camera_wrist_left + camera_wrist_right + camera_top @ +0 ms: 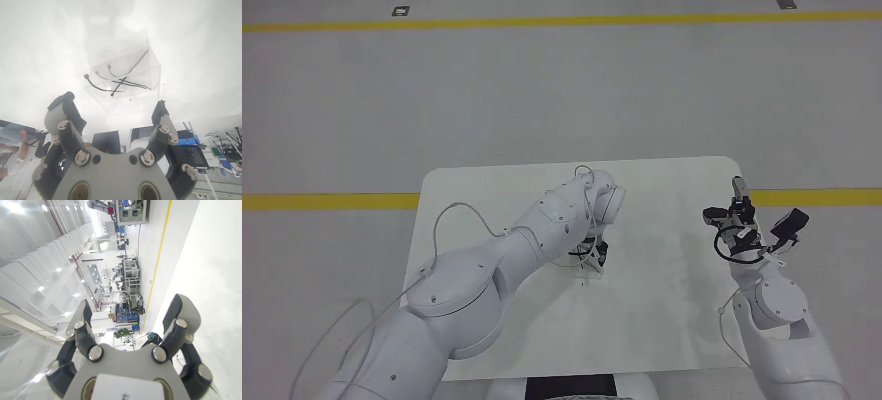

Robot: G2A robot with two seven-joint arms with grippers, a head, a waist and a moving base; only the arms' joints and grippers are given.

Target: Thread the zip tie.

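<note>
White desk on yellow-lined grey floor; left gripper, fingers apart, mid-desk above a clear box of zip ties; right gripper likewise apart at right edge.

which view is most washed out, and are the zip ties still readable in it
Left wrist view: heavy white haze, yet the black zip ties at the clear box stand out; right wrist view: wide-angle bending, bright ceiling-lamp glare; top view: even light, soft shadows.

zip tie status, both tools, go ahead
Left tool open, aimed at clear box. Zip ties lying in it, none held. Right tool open, empty. Nothing in between.
</note>
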